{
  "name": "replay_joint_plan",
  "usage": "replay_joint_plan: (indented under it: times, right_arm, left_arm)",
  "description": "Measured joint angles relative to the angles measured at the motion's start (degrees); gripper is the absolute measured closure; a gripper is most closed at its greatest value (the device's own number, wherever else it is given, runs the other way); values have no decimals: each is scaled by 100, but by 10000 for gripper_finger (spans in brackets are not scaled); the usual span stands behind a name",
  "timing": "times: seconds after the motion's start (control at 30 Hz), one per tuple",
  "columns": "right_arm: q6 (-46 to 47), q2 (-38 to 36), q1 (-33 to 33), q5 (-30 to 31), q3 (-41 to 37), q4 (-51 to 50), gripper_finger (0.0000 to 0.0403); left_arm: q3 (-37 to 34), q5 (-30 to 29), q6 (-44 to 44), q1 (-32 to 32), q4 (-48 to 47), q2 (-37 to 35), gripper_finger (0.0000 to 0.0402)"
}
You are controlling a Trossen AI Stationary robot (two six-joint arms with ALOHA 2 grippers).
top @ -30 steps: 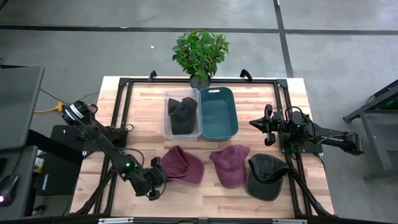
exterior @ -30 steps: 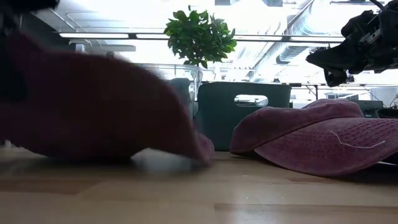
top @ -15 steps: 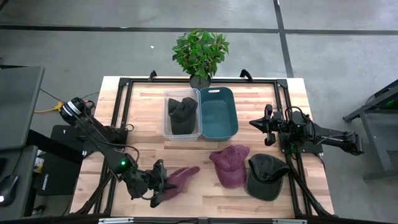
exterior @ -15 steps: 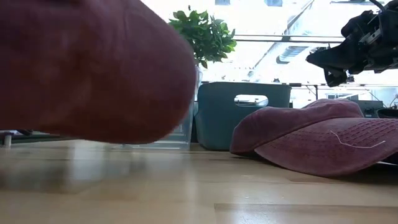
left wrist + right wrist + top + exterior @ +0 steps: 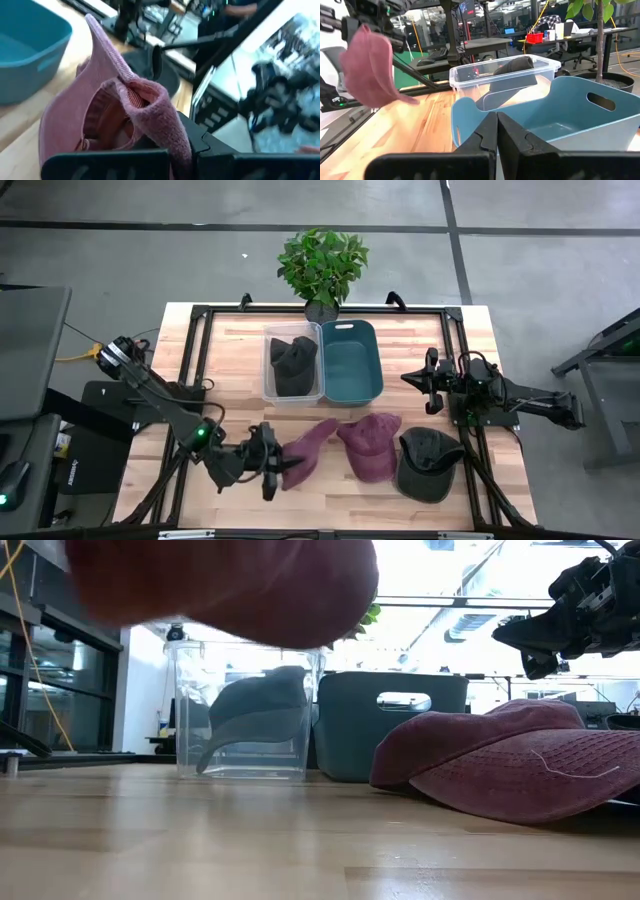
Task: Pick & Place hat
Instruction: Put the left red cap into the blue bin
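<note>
Left gripper (image 5: 272,463) clamped on floppy maroon corduroy cap (image 5: 310,450), lifted clear of pale wooden table (image 5: 230,370). Right gripper (image 5: 431,381) pinched closed, empty, beside teal plastic bin (image 5: 351,361).

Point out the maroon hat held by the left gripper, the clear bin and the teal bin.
maroon hat (image 5: 308,450): high view, middle of its hanging crown.
clear bin (image 5: 267,363): high view, left wall.
teal bin (image 5: 351,370): high view, bare floor inside.
left gripper (image 5: 270,461): high view, fingertips at the hat's edge.
</note>
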Motion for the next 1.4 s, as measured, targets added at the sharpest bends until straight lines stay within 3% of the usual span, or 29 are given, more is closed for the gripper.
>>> replay_joint_plan:
  times: [0.37,0.7,0.9,0.97,1.1,1.2,1.4]
  right_arm:
    - [-2,0,0,0,0,3,402]
    - [6,0,0,-3,0,7,402]
    - [1517,0,0,-175,-1,46,402]
    - [1825,0,-2,-603,0,163,402]
    - [2432,0,0,-1379,0,594,402]
    - [3089,-2,0,-1208,0,1064,402]
    - [3343,-2,0,-832,0,1418,402]
  left_arm:
    - [775,-883,-1,198,22,0,401]
    - [832,-1774,-190,199,553,2,401]
    - [834,-2211,-190,201,850,26,401]
    - [834,-2353,-185,202,982,26,401]
    - [834,-2397,-43,297,1230,28,401]
    - [838,-2263,-11,491,1469,96,401]
    - [838,-1714,161,815,1836,109,401]
